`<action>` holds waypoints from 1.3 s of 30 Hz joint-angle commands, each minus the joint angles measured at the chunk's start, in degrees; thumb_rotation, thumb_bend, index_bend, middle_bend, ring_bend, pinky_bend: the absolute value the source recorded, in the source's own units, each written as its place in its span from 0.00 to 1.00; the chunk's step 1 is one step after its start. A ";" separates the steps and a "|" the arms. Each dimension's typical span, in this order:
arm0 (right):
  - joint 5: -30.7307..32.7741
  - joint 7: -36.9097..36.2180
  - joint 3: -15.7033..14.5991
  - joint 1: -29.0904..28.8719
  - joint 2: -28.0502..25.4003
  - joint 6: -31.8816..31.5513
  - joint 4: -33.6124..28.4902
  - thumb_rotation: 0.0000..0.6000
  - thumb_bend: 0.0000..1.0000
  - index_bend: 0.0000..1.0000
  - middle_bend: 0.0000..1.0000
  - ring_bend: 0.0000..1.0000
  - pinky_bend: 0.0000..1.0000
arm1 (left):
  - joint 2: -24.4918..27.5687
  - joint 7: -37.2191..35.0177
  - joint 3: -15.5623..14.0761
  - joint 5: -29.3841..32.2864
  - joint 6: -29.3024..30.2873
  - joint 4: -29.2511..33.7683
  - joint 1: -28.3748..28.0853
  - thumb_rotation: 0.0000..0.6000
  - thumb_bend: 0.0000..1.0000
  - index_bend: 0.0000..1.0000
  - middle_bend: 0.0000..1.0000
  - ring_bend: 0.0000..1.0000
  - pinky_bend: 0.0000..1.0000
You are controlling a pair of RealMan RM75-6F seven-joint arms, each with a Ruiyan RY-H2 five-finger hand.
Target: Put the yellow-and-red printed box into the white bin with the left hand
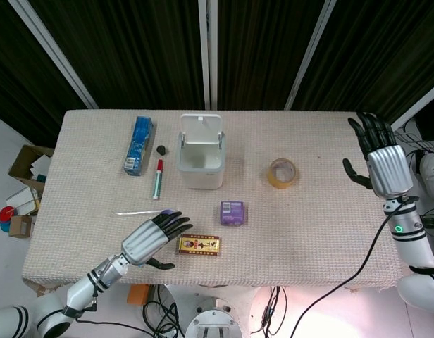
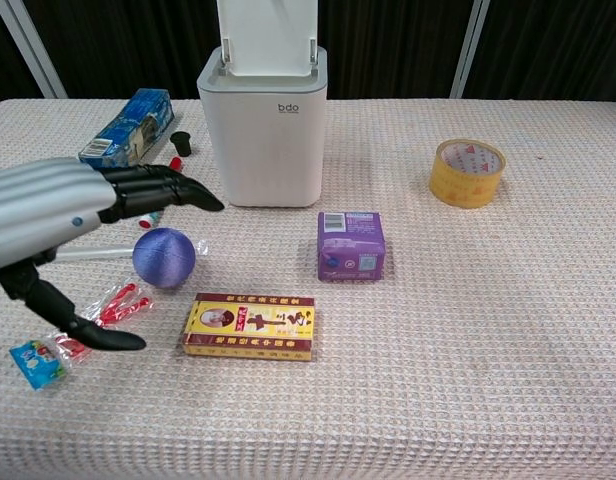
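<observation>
The yellow-and-red printed box (image 1: 200, 245) (image 2: 250, 325) lies flat near the table's front edge. Behind it, at the middle back, stands the white bin (image 1: 201, 156) (image 2: 263, 130) with its lid up. My left hand (image 1: 151, 238) (image 2: 63, 215) hovers open just left of the box, fingers stretched toward it, thumb low; it holds nothing and covers the purple ball in the head view. My right hand (image 1: 382, 162) is raised at the far right edge, open and empty; the chest view does not show it.
A purple ball (image 2: 164, 257) on a stick and a red candy packet (image 2: 60, 343) lie under my left hand. A purple box (image 1: 232, 213), a tape roll (image 1: 282, 173), a red-green marker (image 1: 158, 179), a blue carton (image 1: 139, 145) and a small black cap (image 1: 160, 149) also lie around.
</observation>
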State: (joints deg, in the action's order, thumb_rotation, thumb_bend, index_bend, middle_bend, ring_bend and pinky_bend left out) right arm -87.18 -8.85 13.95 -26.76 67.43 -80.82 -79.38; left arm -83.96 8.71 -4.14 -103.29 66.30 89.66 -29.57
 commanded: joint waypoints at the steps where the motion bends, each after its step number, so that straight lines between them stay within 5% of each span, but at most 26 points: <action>1: -0.20 -0.91 -0.42 0.82 -0.16 -1.09 0.66 1.00 0.34 0.00 0.00 0.00 0.00 | -3.14 -0.07 -0.36 -0.88 -1.41 -2.83 -1.26 0.75 0.12 0.16 0.15 0.11 0.26; 15: 0.33 -5.39 -1.11 3.98 -0.60 -4.52 4.41 1.00 0.32 0.00 0.00 0.00 0.00 | -12.48 2.12 1.78 1.82 -7.42 -11.74 -5.85 0.93 0.18 0.16 0.19 0.12 0.26; 39: 0.94 -6.33 -0.88 5.39 -0.17 -6.14 6.80 1.00 0.35 0.00 0.00 0.00 0.00 | -13.06 5.94 -0.13 2.77 -5.62 -11.46 -6.54 1.00 0.33 0.26 0.51 0.14 0.25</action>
State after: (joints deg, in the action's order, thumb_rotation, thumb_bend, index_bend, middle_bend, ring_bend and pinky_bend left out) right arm -86.19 -15.21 13.08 -21.43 67.29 -86.90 -72.55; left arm -97.55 14.27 -3.98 -100.10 59.94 77.52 -36.38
